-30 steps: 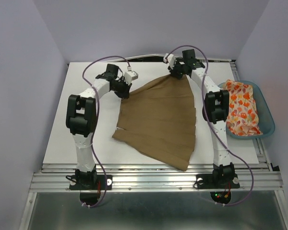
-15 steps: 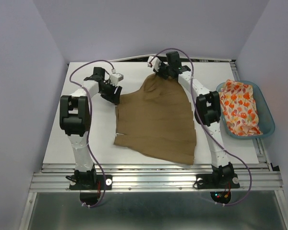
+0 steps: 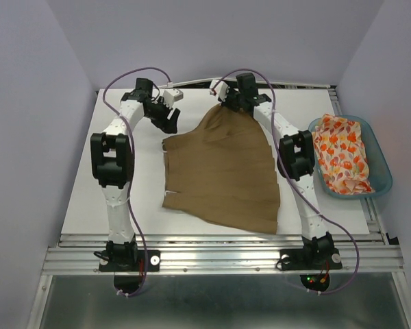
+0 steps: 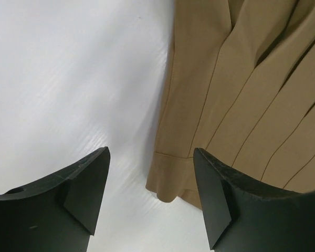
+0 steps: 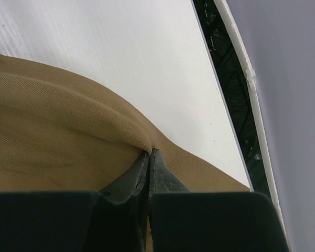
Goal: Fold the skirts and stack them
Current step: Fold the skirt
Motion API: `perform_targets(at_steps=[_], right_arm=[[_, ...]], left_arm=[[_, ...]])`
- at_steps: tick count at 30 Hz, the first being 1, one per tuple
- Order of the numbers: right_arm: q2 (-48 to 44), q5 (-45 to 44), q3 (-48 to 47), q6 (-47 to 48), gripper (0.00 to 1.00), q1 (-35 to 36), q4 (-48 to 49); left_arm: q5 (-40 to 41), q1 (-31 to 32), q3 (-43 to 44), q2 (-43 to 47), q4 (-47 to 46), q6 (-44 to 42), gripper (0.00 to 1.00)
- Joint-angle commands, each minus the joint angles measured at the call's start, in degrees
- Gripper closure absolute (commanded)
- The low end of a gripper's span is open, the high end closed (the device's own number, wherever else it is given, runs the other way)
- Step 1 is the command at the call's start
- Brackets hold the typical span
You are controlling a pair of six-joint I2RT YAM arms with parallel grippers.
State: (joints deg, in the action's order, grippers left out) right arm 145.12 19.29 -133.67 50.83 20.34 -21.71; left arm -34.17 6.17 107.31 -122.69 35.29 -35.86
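**Top view.** Tan-brown skirt (image 3: 222,171) on the white tabletop (image 3: 137,199), about in the middle, with the narrow end lifted toward the far edge and the wide hem toward the arm bases. Right gripper (image 3: 231,104) at the narrow far end, holding the cloth up off the tabletop. Left gripper (image 3: 170,122) near the far left corner of the same skirt, just beside it and not touching it, as far as can be told from here. Leaf-print skirt (image 3: 339,154), cream with orange and red leaves, crumpled inside the teal tub (image 3: 385,179) at the right side of the tabletop, well apart from both grippers.

**Left wrist view.** Left gripper (image 4: 149,157) spread wide, with nothing held between the two dark fingers (image 4: 84,184). Under the gap, one corner of the tan-brown skirt (image 4: 252,105) with its turned hem, lying loose on the tabletop (image 4: 68,79). Long pleats running away toward the upper right. Bare white surface over the whole left half.

**Right wrist view.** Right gripper (image 5: 149,157) pressed together, pinching a small ridge of the tan-brown skirt (image 5: 52,136) near its edge. Cloth drawn up into a soft fold toward the fingertips. Beyond it, white tabletop (image 5: 121,58), then a dark rail (image 5: 231,79) along the border at the right.
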Motion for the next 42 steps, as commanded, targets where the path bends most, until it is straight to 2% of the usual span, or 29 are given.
perform_targets(at_steps=[1,5,8,10,13,15,19,25,29,34,37,40,41,42], right_arm=[[-2.65,-1.71,-2.74,0.24,0.99,-0.12,5.28],[-3.09,-1.62,-2.65,0.06,0.99,-0.12,5.54],[-3.70,-1.27,-2.04,-0.20,0.99,-0.12,5.89],[-3.88,-1.53,-1.86,0.32,0.99,-0.12,5.98],[-3.70,-2.85,-2.73,0.76,0.99,-0.12,6.33],[-3.27,-3.64,-3.96,1.55,0.99,-0.12,6.95],[-2.12,-5.75,-9.40,1.55,0.99,-0.65,10.02],[-6.15,-7.16,-6.53,1.20,0.99,-0.65,11.17],[-15.81,-6.28,1.02,1.64,0.99,-0.65,5.38],[-28.03,-3.74,16.72,1.73,0.99,-0.65,-2.00],[-35.94,-1.29,22.82,1.20,0.99,-0.65,-9.54],[-42.52,2.75,32.81,1.64,0.99,-0.04,-16.31],[-43.94,3.29,32.86,1.73,0.99,-0.04,-17.12],[-45.26,3.47,38.25,1.82,0.99,0.75,-17.57]], left_arm=[[-3.27,0.33,2.47,-3.34,6.63,-2.29,0.25],[-2.66,0.42,0.45,-3.78,5.15,-2.55,0.27],[-0.64,0.42,0.01,-4.22,3.74,-1.41,0.37],[0.07,0.33,0.97,-5.01,3.30,-0.89,0.61],[-0.28,0.07,1.59,-4.58,2.34,-0.18,0.81],[-0.37,-0.02,1.59,-3.26,1.37,0.17,1.00],[-0.55,0.06,-1.64,0.69,-1.61,0.87,1.00],[5.06,-0.02,-12.90,12.03,-13.56,2.11,1.00],[8.07,0.07,-21.42,18.53,-18.41,0.62,1.00],[8.95,0.15,-30.21,27.67,-21.57,-3.25,1.00],[9.39,0.50,-40.29,33.91,-23.33,-6.84,1.00],[9.91,1.38,-48.03,39.36,-24.39,-9.92,1.00],[10.44,1.91,-49.72,40.33,-24.65,-10.46,1.00],[11.31,2.52,-51.13,41.82,-24.83,-10.90,1.00]])
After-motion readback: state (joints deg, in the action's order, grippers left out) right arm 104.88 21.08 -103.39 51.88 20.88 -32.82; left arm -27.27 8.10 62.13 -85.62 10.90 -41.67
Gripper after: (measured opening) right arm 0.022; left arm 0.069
